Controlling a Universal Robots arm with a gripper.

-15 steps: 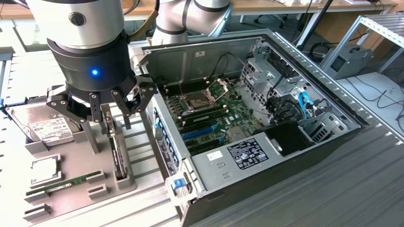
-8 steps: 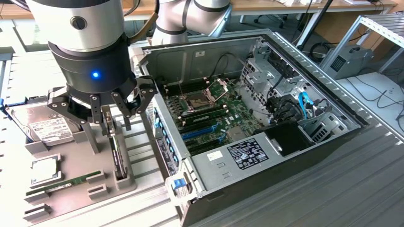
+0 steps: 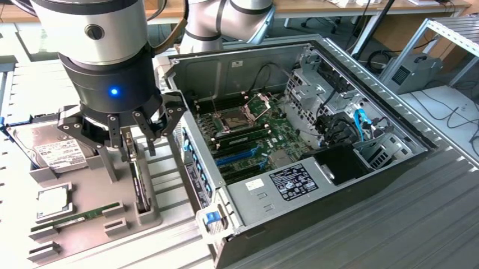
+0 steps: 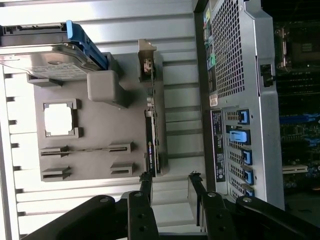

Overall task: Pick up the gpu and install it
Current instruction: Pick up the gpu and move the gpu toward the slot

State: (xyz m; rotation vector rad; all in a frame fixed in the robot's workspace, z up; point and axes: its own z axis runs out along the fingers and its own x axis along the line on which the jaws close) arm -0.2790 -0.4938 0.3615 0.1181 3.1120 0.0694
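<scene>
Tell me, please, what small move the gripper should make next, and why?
Probably ease the gripper straight down over the gpu. Its jaws stand open just above the card, which stands on edge in the grey holder, not yet gripped; they need to straddle it before closing.

Open computer case [image 3: 262, 193] lying on slatted metal table [image 3: 389, 224], motherboard [image 3: 250, 131] exposed inside; beside it, toward the exterior view's left, grey holder tray [image 3: 93, 188] carrying hard drive [image 3: 54, 151], square processor chip [image 3: 54, 202], green memory stick [image 3: 75, 219].
</scene>
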